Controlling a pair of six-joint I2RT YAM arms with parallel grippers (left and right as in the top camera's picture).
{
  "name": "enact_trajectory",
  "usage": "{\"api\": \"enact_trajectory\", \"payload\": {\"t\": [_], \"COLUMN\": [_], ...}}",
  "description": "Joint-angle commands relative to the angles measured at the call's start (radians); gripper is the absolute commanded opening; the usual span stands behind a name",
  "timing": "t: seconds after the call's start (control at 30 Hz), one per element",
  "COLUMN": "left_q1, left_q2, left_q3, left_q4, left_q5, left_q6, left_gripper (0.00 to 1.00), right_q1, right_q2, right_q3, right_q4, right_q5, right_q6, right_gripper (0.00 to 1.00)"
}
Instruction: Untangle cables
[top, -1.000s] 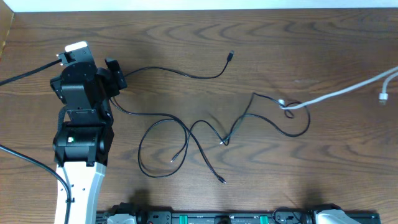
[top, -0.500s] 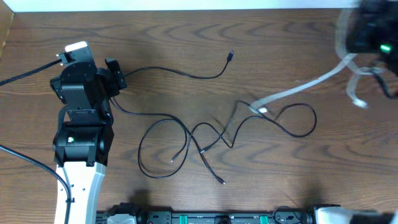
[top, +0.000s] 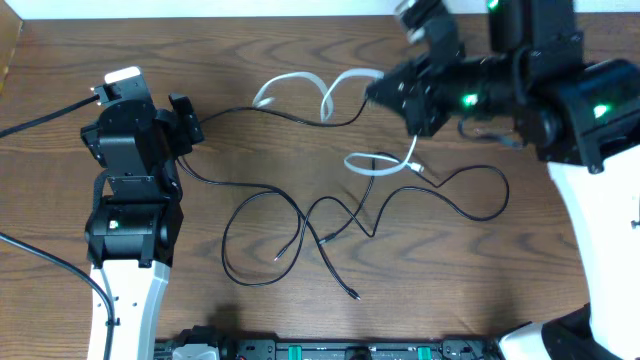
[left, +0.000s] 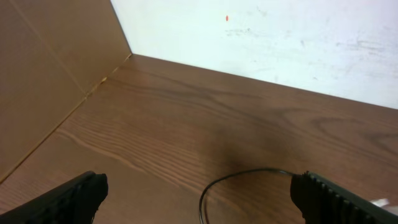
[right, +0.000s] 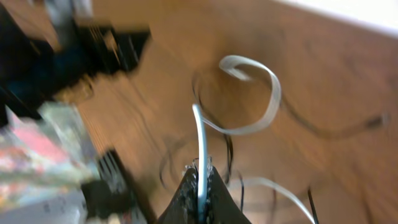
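My white cable (right: 261, 118) is a flat, pale ribbon curling in loose loops above the dark wood-grain table (top: 480, 290). In the overhead view it sits upper centre, beside the thin black cables (top: 262, 195), which sprawl in tangled curves across the middle of the frame. My right gripper (right: 200, 186) is pinched tight on the white cable, dark textured fingers meeting at bottom centre of its wrist view, the arm reaching in from the upper right. My left gripper (left: 199, 193) stands wide, holding nothing, ribbed black fingertips at the lower corners and a black cord arcing between them
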Motion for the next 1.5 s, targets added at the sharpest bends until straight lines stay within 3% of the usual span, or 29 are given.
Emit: {"api": "enact_trajectory", "payload": {"t": [0.0, 0.13, 0.3, 0.47, 0.67, 0.87, 1.1, 1.27, 1.47], "left_q1": [-0.004, -0.004, -0.004, -0.004, -0.004, -0.004, -0.004, -0.004, -0.004], "left_q2": [0.002, 0.002, 0.002, 0.002, 0.002, 0.002, 0.002, 0.002, 0.002], "left_q3": [0.014, 0.014, 0.014, 0.014, 0.014, 0.014, 0.014, 0.014, 0.014], "left_q4": [-0.008, -0.008, -0.008, -0.008, -0.008, -0.008, -0.008, -0.008, -0.008], "left_q5": [-0.003, -0.003, -0.003, -0.003, -0.003, -0.003, -0.003, -0.003, -0.003], "left_q6": [0.014, 0.014, 0.014, 0.014, 0.013, 0.014, 0.014, 0.014, 0.014], "left_gripper": [0.99, 0.99, 0.99, 0.99, 0.99, 0.99, 0.99, 0.99, 0.99], "right_q1": [0.092, 0.198, 0.252, 0.254, 0.279, 0.279, 0.174, 0.030, -0.150], "right_q2": [-0.001, 0.005, 0.005, 0.005, 0.005, 0.004, 0.002, 0.002, 0.001], "right_q3": [-0.031, -0.140, -0.335, -0.489, -0.488, -0.451, -0.209, 0.037, 0.223], "right_q4": [-0.058, -0.086, -0.005, 0.174, 0.496, 0.742, 0.587, 0.412, 0.301], "right_q5": [0.277, 0.568, 0.707, 0.500, 0.161, 0.115, 0.544, 0.953, 1.273], "right_q6": [-0.019, 0.100, 0.263, 0.263, 0.172, 0.225, 0.225, 0.221, 0.176], "right_gripper": [0.01, 0.02, 0.01, 0.01, 0.01, 0.02, 0.01, 0.01, 0.01]}}
